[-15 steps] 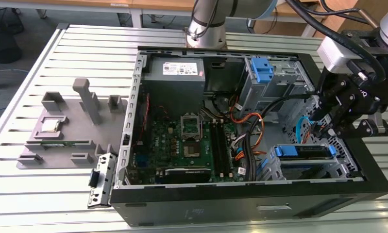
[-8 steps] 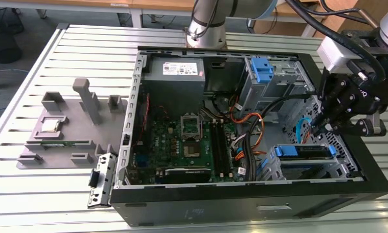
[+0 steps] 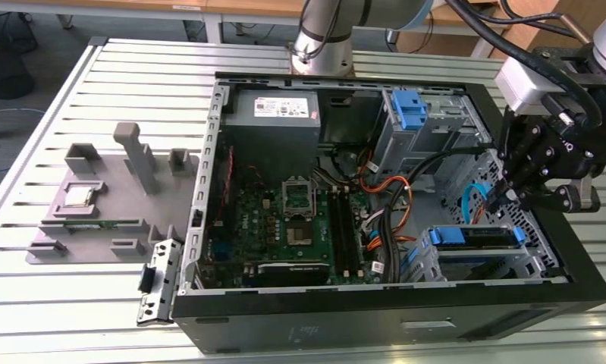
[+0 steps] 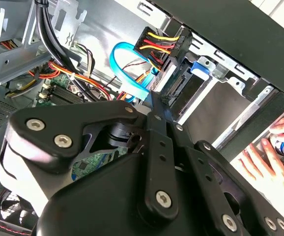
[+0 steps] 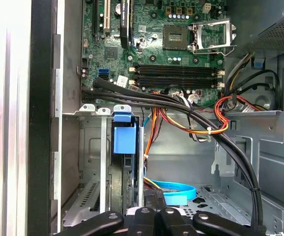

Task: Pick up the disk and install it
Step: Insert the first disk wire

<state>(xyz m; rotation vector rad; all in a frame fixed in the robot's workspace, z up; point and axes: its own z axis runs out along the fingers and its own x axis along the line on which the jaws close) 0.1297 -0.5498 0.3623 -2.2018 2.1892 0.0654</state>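
Observation:
The disk (image 3: 472, 236) sits in the lower drive bay at the front of the open computer case, its blue carrier frame facing up. In the first wrist view its blue tab (image 5: 124, 139) stands between the bay's metal walls. In the second wrist view a black connector with yellow, red and black wires (image 4: 164, 46) meets the disk's end beside the blue frame (image 4: 201, 66). My gripper (image 3: 498, 202) hangs just above the bay, over its end toward the exterior view's right. Its fingers (image 4: 154, 105) are pressed together with nothing between them, tips close to the connector.
A second blue carrier (image 3: 409, 110) stands in the upper bay at the back. A blue data cable (image 4: 127, 73), black cable bundles (image 5: 181, 105) and the motherboard (image 3: 293, 220) crowd the case. A person's hand (image 4: 274, 147) rests outside the case wall. A grey fixture (image 3: 111, 197) lies on the table.

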